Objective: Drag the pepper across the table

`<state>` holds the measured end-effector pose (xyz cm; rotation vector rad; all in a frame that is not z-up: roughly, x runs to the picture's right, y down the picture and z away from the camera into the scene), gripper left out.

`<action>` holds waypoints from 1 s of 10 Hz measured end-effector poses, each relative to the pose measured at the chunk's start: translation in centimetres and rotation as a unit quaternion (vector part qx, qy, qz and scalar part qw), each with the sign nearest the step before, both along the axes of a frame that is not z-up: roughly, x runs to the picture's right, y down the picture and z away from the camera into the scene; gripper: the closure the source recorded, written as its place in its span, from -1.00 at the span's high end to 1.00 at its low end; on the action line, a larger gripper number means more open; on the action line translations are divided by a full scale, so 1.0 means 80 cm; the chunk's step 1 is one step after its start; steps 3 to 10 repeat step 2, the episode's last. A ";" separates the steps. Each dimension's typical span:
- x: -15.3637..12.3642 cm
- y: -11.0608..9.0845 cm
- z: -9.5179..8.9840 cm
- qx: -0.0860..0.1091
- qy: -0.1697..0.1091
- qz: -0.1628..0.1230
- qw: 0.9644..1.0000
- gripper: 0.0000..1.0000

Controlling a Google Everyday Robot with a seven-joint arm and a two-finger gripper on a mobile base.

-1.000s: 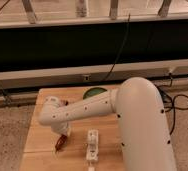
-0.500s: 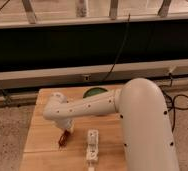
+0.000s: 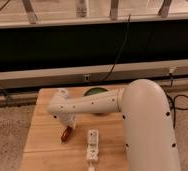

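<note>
The pepper [image 3: 66, 134], small, slender and reddish-brown, lies on the light wooden table [image 3: 42, 150] left of centre. My gripper [image 3: 67, 125] reaches down from the white arm [image 3: 137, 115] and is closed on the pepper's upper end, holding it. The arm spans from the lower right across the table to the left.
A white strip [image 3: 92, 145] lies on the table just right of the pepper. A green round object [image 3: 96, 92] sits at the table's far edge, partly behind the arm. A black cable [image 3: 119, 47] hangs behind the table. The floor lies to the left.
The gripper has moved right and towards the far edge, and the pepper has slid with it in the same direction, closer to the white strip.
</note>
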<state>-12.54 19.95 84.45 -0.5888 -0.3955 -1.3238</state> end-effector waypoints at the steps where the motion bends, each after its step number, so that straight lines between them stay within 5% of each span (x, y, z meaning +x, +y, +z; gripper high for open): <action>1: 0.009 -0.009 0.004 0.000 0.001 0.001 1.000 -0.99; 10: 0.012 -0.011 0.005 0.001 0.002 0.002 1.000 -0.99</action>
